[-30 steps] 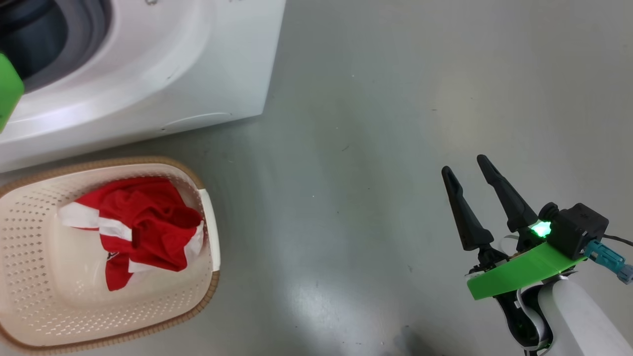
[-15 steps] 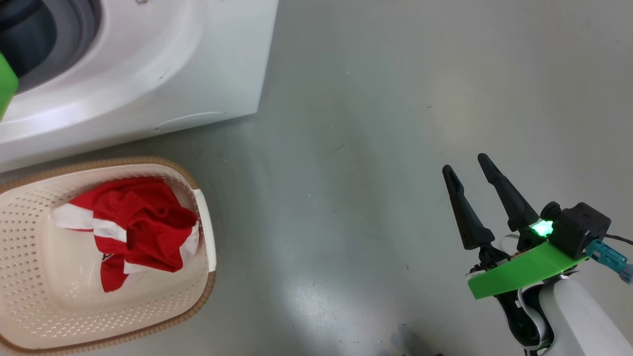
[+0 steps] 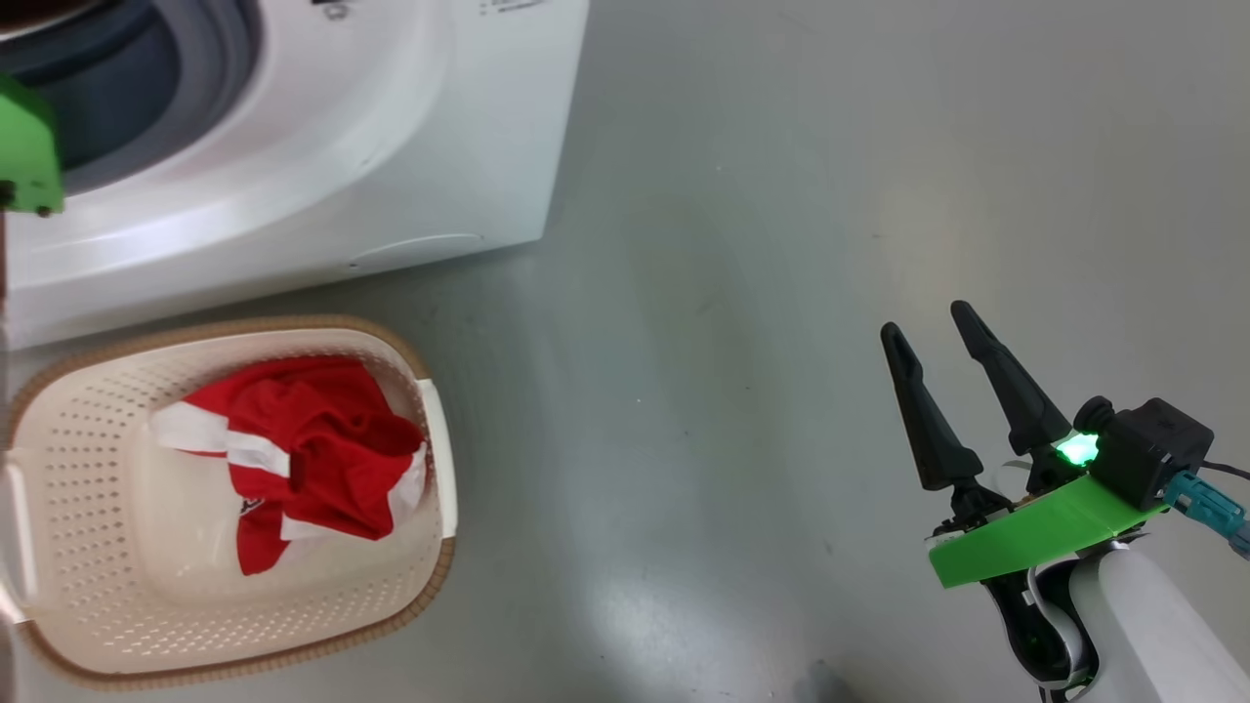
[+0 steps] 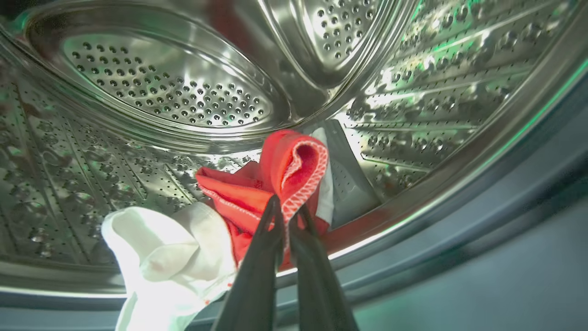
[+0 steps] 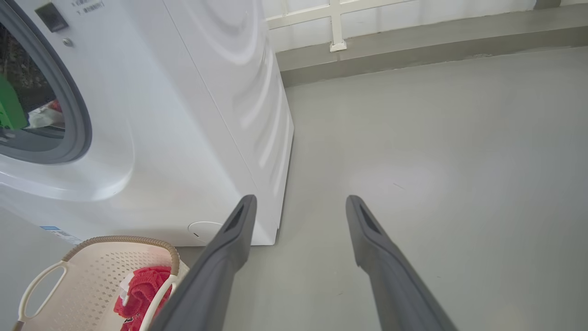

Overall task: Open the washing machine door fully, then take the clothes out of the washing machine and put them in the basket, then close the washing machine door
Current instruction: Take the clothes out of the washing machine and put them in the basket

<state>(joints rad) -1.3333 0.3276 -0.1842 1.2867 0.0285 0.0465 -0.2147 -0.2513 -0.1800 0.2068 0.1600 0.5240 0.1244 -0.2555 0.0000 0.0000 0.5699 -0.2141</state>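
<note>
Red fabric [image 4: 294, 161] with white stitching lies low in the steel drum [image 4: 161, 92], and the left claw [image 4: 288, 205] is pressed together on a fold of it. Another red and white garment [image 3: 312, 449] sits in the cream basket [image 3: 225, 328] near the washing machine [image 3: 410, 127]. The right claw [image 3: 926, 322] hangs spread and empty over the grey floor [image 3: 732, 293], well apart from both.
</note>
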